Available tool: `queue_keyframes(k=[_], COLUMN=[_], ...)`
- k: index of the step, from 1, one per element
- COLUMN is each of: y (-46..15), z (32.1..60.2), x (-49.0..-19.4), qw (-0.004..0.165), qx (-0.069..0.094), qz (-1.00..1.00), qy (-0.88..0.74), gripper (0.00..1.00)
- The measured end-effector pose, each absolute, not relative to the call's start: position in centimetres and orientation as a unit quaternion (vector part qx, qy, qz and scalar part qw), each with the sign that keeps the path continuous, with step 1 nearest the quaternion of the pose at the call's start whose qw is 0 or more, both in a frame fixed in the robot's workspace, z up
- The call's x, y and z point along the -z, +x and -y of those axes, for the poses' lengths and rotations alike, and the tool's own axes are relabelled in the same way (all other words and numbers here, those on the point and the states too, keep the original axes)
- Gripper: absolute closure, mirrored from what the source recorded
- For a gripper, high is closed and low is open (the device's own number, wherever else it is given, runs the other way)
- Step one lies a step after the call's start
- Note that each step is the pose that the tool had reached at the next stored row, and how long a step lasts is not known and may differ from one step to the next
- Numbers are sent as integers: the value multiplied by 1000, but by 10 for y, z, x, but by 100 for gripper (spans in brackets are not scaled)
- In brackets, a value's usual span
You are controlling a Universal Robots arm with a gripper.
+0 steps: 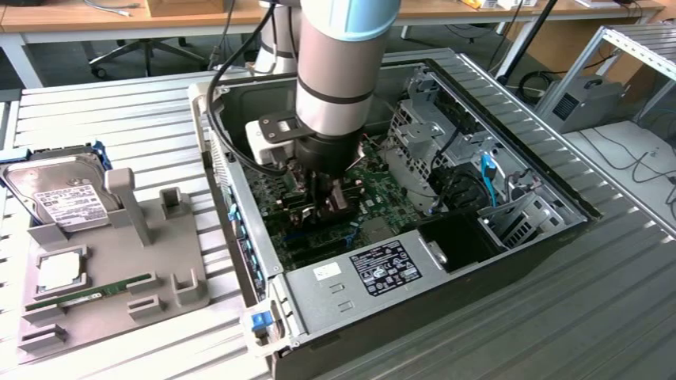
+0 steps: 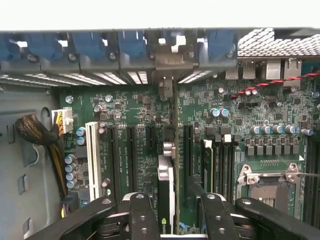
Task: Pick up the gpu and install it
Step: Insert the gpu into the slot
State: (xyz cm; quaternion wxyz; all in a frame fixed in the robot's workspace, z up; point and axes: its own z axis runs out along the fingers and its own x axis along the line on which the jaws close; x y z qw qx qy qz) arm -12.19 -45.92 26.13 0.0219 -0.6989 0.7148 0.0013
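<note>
Standing edge-on between gripper (image 2: pixel 172 215) fingers, gpu (image 2: pixel 166 192), apparently gripped, over motherboard (image 2: pixel 135 145)

Looks like a robotics lab or electronics workshop: ribbed metal workbench (image 1: pixel 591 317) carrying an opened computer case (image 1: pixel 423 237), grey fixture tray (image 1: pixel 116 261) of spare parts near the bench's edge, wooden desks (image 1: pixel 63 16), office chair (image 1: pixel 148 51) and loose cables (image 1: pixel 634 158) behind.

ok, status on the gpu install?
Gripper down inside the open PC case, fingers either side of the gpu. Card standing on edge over the motherboard slots, bracket toward the rear panel. Nothing seen blocking.
</note>
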Motion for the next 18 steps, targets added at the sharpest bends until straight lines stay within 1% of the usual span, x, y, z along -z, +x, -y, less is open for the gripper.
queue_keyframes(k=[14, 18], y=[-121, -120], z=[459, 459], x=[-261, -261], qw=[21, 18], qx=[-2, -5], qz=[-715, -715], qy=[-699, -699], gripper=[60, 60])
